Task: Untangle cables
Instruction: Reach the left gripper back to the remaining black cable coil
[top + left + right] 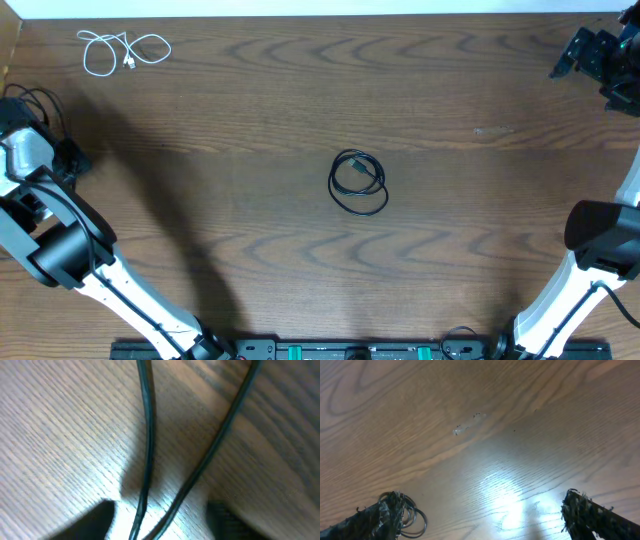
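Note:
A short white cable (125,50) lies in loose loops at the far left corner. A black cable coil (358,182) lies at the table's middle; whether it is one cord or two I cannot tell. My right gripper (590,55) (485,520) hangs open and empty over the far right corner, and the coil (414,516) peeks out past its left finger. My left gripper (35,110) (162,520) is low at the left edge, open, with two thin black strands (147,435) running between its fingers, not clamped. I cannot tell which cable these strands belong to.
A pale smudge (493,130) (469,424) marks the wood at the right. Black loops (35,98) lie by the left arm at the table's left edge. Both arm bases stand at the front edge (330,350).

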